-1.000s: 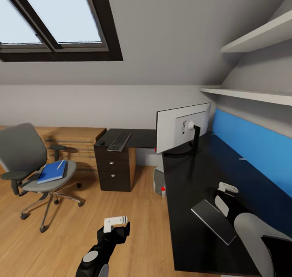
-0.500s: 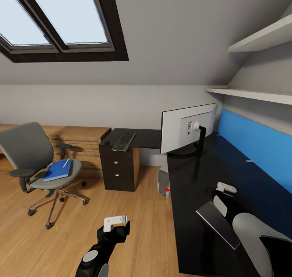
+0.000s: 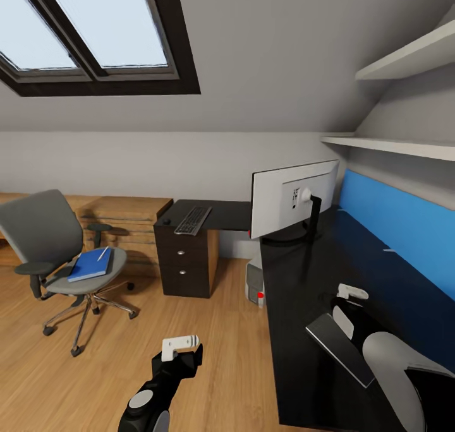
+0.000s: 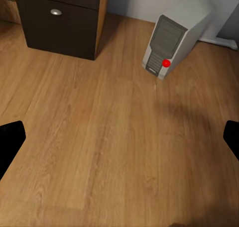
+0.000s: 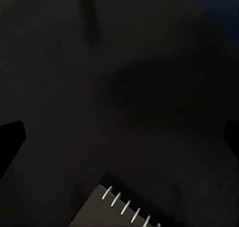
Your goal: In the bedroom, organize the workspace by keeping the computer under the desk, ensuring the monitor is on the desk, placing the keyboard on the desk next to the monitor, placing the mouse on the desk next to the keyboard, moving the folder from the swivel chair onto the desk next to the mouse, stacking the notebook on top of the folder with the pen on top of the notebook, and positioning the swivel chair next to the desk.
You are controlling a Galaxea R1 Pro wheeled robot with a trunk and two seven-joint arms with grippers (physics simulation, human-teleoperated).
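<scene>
Bedroom workspace, seen from our head cam: we are hovering the right gripper [image 3: 351, 291] over the desk [image 3: 297, 331] beside a grey spiral notebook [image 3: 339, 345] — fingers apart, holding nothing. Left gripper [image 3: 180, 345] is hanging over the wood floor, jaws wide too. Folder [image 3: 90, 264] w/ pen [image 3: 102, 254] on top is lying on the swivel chair [image 3: 60, 255], well apart from us. Keyboard [image 3: 193, 220] is resting on the far wing, monitor [image 3: 292, 198] near it. Probably we are needing to drive chairward first, then grip the folder flat by its edge.
</scene>
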